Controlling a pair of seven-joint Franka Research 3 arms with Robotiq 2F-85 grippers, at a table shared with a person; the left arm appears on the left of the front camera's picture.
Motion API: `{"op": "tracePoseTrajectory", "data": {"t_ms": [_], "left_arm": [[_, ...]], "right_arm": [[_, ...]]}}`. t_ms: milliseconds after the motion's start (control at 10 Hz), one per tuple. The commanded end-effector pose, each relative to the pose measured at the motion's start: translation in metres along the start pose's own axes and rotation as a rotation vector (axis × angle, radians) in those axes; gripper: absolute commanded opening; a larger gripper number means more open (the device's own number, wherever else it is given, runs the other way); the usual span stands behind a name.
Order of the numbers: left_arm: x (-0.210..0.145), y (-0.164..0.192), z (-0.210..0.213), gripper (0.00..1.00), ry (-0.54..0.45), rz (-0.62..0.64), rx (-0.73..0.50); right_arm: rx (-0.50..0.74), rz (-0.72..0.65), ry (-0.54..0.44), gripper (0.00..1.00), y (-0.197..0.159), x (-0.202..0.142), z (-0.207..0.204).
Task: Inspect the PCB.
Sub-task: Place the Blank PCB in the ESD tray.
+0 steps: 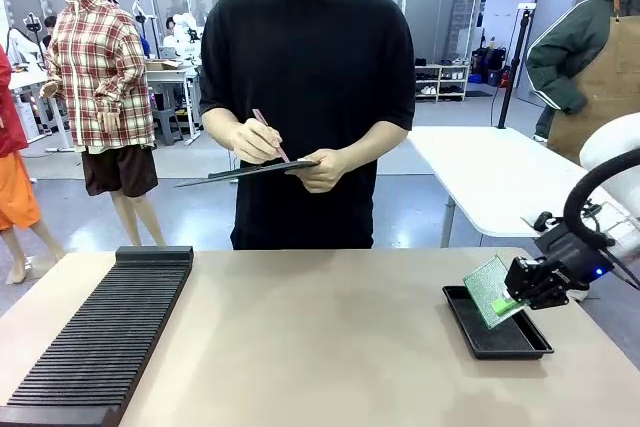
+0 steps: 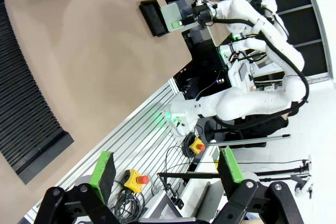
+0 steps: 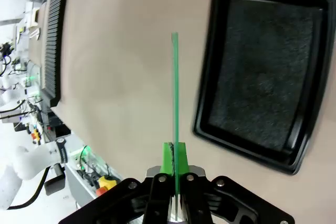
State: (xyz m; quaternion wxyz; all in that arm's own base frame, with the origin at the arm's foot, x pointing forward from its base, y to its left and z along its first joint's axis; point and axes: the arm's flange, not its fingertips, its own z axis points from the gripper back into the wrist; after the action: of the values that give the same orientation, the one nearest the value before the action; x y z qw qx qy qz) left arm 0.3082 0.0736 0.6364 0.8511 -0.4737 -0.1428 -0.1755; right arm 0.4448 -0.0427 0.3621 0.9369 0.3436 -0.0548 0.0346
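Green PCB [image 1: 492,290] in right pincer [image 1: 517,299], no legible print.

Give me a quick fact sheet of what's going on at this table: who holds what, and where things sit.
right gripper: shut on one edge of the PCB, holding it tilted above the black tray
left gripper: open, holding nothing, off the table's edge
black tray: on the table, robot's right side
slotted black rack: on the table, robot's left side
person: standing at the far side, clipboard in one hand, pen in the other hand
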Motion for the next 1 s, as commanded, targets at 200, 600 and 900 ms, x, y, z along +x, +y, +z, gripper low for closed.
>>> {"op": "tracePoseTrajectory", "data": {"t_ms": [200, 600, 900], "left_arm": [[0.003, -0.002, 0.002, 1.0, 0.007, 0.002, 0.006], [0.003, -0.002, 0.002, 1.0, 0.007, 0.002, 0.006], [0.003, -0.002, 0.002, 1.0, 0.007, 0.002, 0.006]], "right_arm": [[-0.124, -0.002, -0.008, 0.03, -0.023, 0.026, -0.029], [-0.102, -0.033, -0.016, 0.03, -0.024, 0.03, -0.049], [-0.109, -0.054, -0.033, 0.35, -0.023, 0.027, -0.046]]}}
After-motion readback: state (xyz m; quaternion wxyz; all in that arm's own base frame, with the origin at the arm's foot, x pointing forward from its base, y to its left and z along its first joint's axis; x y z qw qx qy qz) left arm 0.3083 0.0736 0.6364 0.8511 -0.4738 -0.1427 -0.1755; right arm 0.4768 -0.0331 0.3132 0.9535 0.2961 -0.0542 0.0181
